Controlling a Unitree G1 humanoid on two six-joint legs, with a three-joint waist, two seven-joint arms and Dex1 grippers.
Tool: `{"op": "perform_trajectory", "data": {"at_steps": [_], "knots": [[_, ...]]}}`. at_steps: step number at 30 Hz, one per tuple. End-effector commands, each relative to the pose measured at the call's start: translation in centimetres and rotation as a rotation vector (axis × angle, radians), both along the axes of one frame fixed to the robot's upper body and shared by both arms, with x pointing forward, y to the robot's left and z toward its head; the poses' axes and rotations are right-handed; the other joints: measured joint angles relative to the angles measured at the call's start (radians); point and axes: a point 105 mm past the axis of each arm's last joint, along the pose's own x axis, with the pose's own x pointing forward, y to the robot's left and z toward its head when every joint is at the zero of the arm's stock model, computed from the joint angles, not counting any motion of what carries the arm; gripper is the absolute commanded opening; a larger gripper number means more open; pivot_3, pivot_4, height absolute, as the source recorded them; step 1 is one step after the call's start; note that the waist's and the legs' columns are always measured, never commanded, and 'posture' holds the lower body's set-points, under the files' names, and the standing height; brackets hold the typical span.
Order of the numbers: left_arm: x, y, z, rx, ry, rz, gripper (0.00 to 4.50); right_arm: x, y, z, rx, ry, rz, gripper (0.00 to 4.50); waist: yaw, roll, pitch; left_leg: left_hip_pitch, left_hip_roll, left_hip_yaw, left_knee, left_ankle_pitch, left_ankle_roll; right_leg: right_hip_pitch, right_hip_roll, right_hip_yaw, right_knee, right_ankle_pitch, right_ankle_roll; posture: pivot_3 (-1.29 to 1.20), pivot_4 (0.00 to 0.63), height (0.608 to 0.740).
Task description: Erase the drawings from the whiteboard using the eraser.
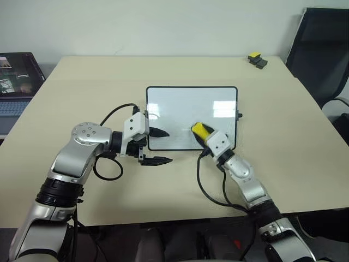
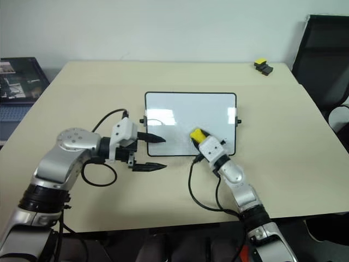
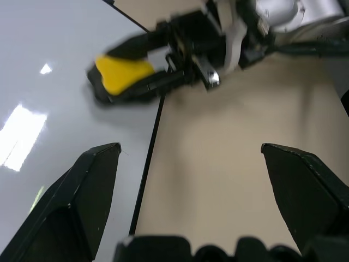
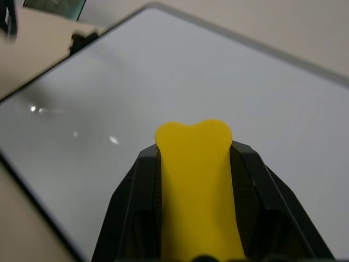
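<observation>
The whiteboard (image 1: 191, 112) lies on the table (image 1: 82, 98), just above the frame's centre. The eraser (image 1: 200, 130) sits over the board's lower right part, between the fingers of the right gripper (image 1: 199, 131), which enters from the lower right. The left gripper (image 1: 162, 146) is at the board's lower left corner, one finger over the board, the other over the table below it. A laptop (image 1: 16, 82) is at the left edge. A pair of small blocks (image 1: 257, 60) lies at the table's upper right.
</observation>
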Motion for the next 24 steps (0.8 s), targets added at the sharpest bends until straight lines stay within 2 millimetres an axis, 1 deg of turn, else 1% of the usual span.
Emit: {"op": "perform_trajectory", "data": {"at_steps": [1, 3, 4, 7, 9, 11, 15, 17, 19, 21, 24], "knots": [[0.0, 0.3, 0.9, -0.008, -0.043, 0.006, 4.5, 0.0, -2.5, 3.4, 0.029, -0.092, -0.064, 1.33, 0.004, 0.0, 0.0, -0.001, 0.0, 0.0, 0.0, 0.0, 0.0, -0.001, 0.0, 0.0, 0.0, 0.0, 0.0, 0.0, 0.15, 0.74], [0.0, 0.3, 0.9, -0.008, -0.042, 0.004, 4.5, 0.1, -3.3, 3.6, 0.015, -0.093, -0.089, 1.33, 0.01, 0.0, 0.0, -0.002, 0.0, 0.0, 0.0, 0.0, 0.0, -0.001, 0.0, 0.0, -0.002, 0.0, 0.0, 0.0, 0.15, 0.74], [0.0, 0.3, 0.9, -0.008, -0.042, 0.003, 4.5, 0.4, -3.9, 3.2, 0.012, -0.082, -0.11, 1.33, 0.011, 0.0, 0.0, -0.002, 0.0, 0.001, 0.0, 0.0, 0.0, -0.001, 0.0, 0.0, -0.002, 0.0, 0.0, 0.0, 0.15, 0.74], [-0.1, 0.2, 0.9, -0.006, -0.038, -0.01, 4.5, 1.4, -5.9, 0.5, -0.001, -0.004, -0.18, 1.33, 0.011, 0.0, 0.0, -0.003, 0.0, 0.001, 0.0, 0.0, 0.0, -0.003, 0.0, 0.0, -0.002, 0.0, 0.0, 0.0, 0.15, 0.74], [-0.3, 0.0, 0.8, -0.003, -0.032, -0.026, 4.5, 1.8, -6.0, -1.7, -0.038, 0.055, -0.186, 1.33, 0.012, 0.0, 0.0, -0.003, 0.0, 0.002, 0.0, 0.0, 0.0, -0.003, 0.0, 0.0, -0.002, 0.0, 0.0, 0.0, 0.15, 0.74], [-0.4, -0.1, 0.8, 0.0, -0.031, -0.038, 4.5, 2.1, -6.0, -3.4, -0.051, 0.102, -0.194, 1.33, 0.01, 0.0, 0.0, -0.003, 0.0, 0.004, 0.0, 0.0, 0.0, -0.003, 0.0, 0.0, -0.002, 0.0, 0.0, 0.0, 0.15, 0.74], [-0.4, -0.1, 0.8, 0.001, -0.035, -0.039, 4.5, 2.1, -6.3, -5.7, -0.044, 0.158, -0.215, 1.33, 0.002, -0.001, -0.001, -0.003, 0.0, 0.003, 0.001, 0.0, 0.0, -0.003, 0.0, 0.0, -0.001, 0.0, 0.0, 0.0, 0.15, 0.74], [-0.4, -0.1, 0.9, 0.001, -0.036, -0.038, 4.5, 1.8, -6.1, -7.0, -0.028, 0.197, -0.214, 1.33, 0.001, -0.001, -0.001, 0.0, 0.0, 0.003, 0.001, 0.0, 0.0, 0.0, 0.0, 0.0, 0.0, 0.0, 0.0, 0.0, 0.15, 0.74], [-0.4, -0.1, 0.9, 0.0, -0.036, -0.036, 4.5, 1.6, -5.6, -7.7, -0.01, 0.216, -0.204, 1.33, -0.001, -0.002, -0.001, 0.005, 0.0, 0.003, 0.001, 0.0, 0.0, 0.006, 0.0, 0.0, 0.0, 0.0, 0.001, 0.0, 0.15, 0.74], [-0.4, 0.0, 0.9, -0.001, -0.036, -0.035, 4.5, 1.4, -4.7, -7.8, 0.011, 0.222, -0.187, 1.33, -0.006, -0.002, -0.002, 0.011, 0.0, 0.002, 0.0, 0.0, 0.0, 0.01, 0.0, 0.001, 0.0, -0.002, 0.003, 0.0, 0.15, 0.74], [-0.4, -0.1, 0.9, -0.005, -0.036, -0.035, 4.5, 1.3, -2.9, -7.8, 0.045, 0.235, -0.15, 1.33, -0.012, -0.003, -0.002, 0.012, 0.001, 0.001, 0.0, 0.0, 0.0, 0.011, 0.0, 0.001, 0.0, -0.002, 0.003, 0.0, 0.15, 0.74]]}}
